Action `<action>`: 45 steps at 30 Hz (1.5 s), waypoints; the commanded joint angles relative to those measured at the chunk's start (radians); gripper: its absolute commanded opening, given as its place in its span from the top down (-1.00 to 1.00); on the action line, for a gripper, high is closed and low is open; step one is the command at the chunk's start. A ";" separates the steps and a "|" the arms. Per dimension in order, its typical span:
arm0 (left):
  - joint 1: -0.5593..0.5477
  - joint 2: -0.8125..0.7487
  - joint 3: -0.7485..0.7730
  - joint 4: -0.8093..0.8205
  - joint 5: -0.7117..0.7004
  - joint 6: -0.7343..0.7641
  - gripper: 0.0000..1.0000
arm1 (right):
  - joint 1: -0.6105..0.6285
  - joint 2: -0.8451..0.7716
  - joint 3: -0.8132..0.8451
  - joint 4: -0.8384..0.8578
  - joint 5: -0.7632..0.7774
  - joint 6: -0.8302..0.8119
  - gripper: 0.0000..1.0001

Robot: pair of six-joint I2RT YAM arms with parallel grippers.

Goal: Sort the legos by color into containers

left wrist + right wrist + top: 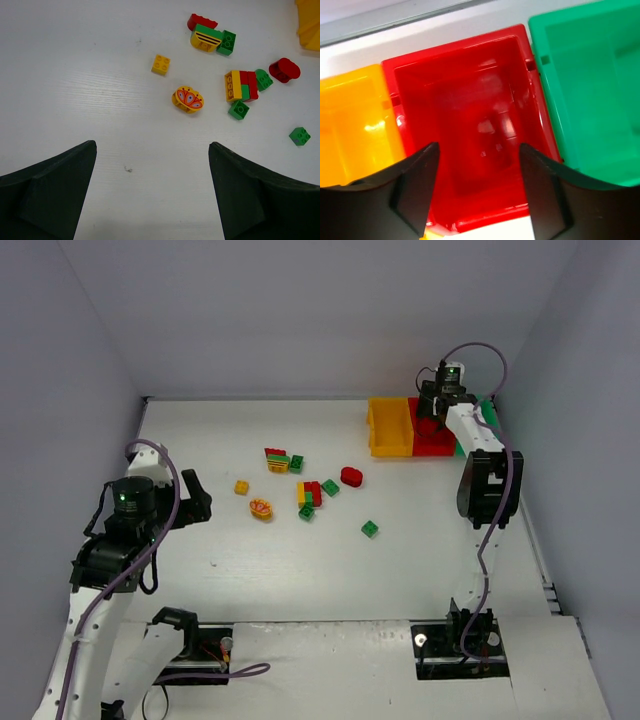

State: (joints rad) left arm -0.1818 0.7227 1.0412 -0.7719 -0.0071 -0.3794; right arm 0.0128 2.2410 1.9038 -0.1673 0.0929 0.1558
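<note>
Loose legos lie mid-table: a small yellow brick (pixel 241 487) (pixel 160 64), a yellow oval piece with a butterfly print (pixel 261 508) (pixel 188 99), a red-green-yellow stack (pixel 310 492) (pixel 241 86), another mixed stack (pixel 280 460) (pixel 210 37), a rounded red brick (pixel 351 476) (pixel 284 69) and a lone green brick (pixel 370 528) (pixel 299 135). The containers stand side by side at the back right: yellow (pixel 390 427) (pixel 355 120), red (pixel 432 438) (pixel 455 45), green (pixel 487 412) (pixel 590 90). My right gripper (pixel 432 412) (pixel 477 146) hangs open over the red bin, nothing between its fingers. A blurred red shape lies inside that bin. My left gripper (pixel 195 502) (pixel 152 144) is open above bare table, left of the bricks.
White walls close in the table at the back and on both sides. A corner of the yellow bin (pixel 310 25) shows at the top right of the left wrist view. A small dark speck (pixel 129 170) marks the table between my left fingers.
</note>
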 commanded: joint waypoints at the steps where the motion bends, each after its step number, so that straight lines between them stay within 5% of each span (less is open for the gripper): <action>1: -0.005 0.014 0.042 0.068 0.007 -0.012 -0.73 | 0.007 -0.069 0.081 0.032 -0.030 -0.030 -0.29; 8: -0.005 0.041 0.046 0.095 0.042 -0.027 -0.73 | 0.073 -0.297 -0.090 0.043 -0.152 -0.145 -0.36; 17: -0.005 0.043 0.029 0.111 0.067 -0.027 -0.73 | 0.332 -0.527 -0.506 0.127 -0.305 -0.239 -0.58; 35: -0.007 0.029 0.048 0.022 0.090 0.002 -0.73 | 0.427 -0.276 -0.511 0.196 -0.314 -0.271 -0.65; 40: -0.007 0.020 0.045 0.010 0.087 0.000 -0.73 | 0.426 -0.239 -0.526 0.224 -0.295 -0.271 -0.40; 45: -0.007 0.021 0.040 0.006 0.084 -0.003 -0.73 | 0.424 -0.248 -0.525 0.244 -0.271 -0.280 0.26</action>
State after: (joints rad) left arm -0.1822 0.7387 1.0416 -0.7826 0.0784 -0.3939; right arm 0.4393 2.0258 1.3468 0.0109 -0.2050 -0.1089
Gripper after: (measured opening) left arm 0.865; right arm 0.472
